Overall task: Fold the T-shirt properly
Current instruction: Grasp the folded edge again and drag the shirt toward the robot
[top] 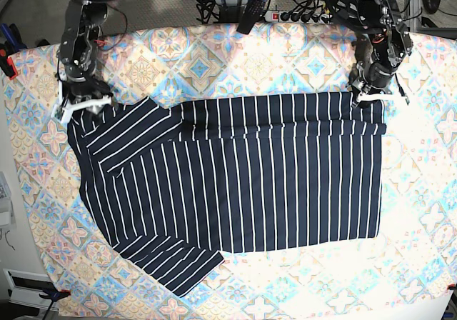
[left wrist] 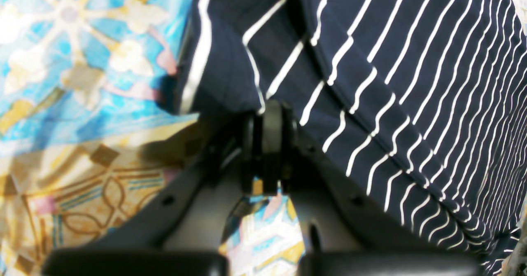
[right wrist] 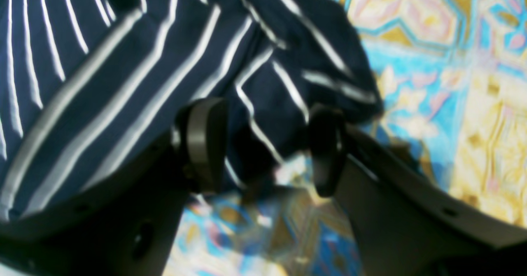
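Note:
The dark navy T-shirt [top: 243, 184] with thin white stripes lies spread on the table, its top strip folded down. One sleeve points to the lower left and the other lies near the upper left. My left gripper [left wrist: 267, 111] is shut, pinching the edge of the T-shirt [left wrist: 391, 82]; in the base view the left gripper [top: 370, 97] sits at the shirt's upper right corner. My right gripper [right wrist: 265, 119] stands open with a bunched fold of the T-shirt [right wrist: 136, 70] between its fingers [right wrist: 204, 144]. In the base view the right gripper [top: 80, 106] is at the upper left sleeve.
A pastel blue, pink and cream tile-patterned cloth [top: 285, 56] covers the whole table under the shirt. Cables and a power strip [top: 300, 13] lie beyond the far edge. The table's left edge runs near a red clamp [top: 7, 66].

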Robot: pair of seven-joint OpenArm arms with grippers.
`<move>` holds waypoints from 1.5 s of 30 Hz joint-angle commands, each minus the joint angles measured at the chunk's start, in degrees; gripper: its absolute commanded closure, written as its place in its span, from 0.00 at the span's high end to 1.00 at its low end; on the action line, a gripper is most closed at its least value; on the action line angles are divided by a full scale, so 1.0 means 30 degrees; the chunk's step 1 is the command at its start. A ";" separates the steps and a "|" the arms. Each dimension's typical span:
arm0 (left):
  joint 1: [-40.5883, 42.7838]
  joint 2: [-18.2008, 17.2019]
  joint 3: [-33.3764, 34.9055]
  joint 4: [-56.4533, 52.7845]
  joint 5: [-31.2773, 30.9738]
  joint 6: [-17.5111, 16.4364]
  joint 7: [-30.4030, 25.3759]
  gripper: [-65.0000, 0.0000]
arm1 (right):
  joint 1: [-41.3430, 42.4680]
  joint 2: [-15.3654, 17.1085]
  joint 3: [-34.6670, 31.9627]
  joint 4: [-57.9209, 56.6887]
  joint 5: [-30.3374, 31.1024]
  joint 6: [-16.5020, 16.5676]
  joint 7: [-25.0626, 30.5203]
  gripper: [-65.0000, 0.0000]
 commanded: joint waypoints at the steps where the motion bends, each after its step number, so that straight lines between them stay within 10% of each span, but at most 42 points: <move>1: 0.0003 -0.0131 -0.0034 0.0182 0.0071 -0.0022 0.0105 0.00 | 0.0372 0.0252 0.0096 0.0208 0.0078 0.0054 0.0476 0.43; 15: 0.0178 -0.0160 -0.0034 0.0182 -0.0046 -0.0022 0.0105 0.00 | 0.1016 0.0282 0.0242 -0.0378 0.0108 0.0054 0.0476 0.00; 45: 0.7709 -0.0278 -0.0151 0.5046 -0.0105 -0.0051 0.0105 0.00 | -0.7716 0.0311 0.1532 0.5454 0.0078 0.0054 0.0594 0.00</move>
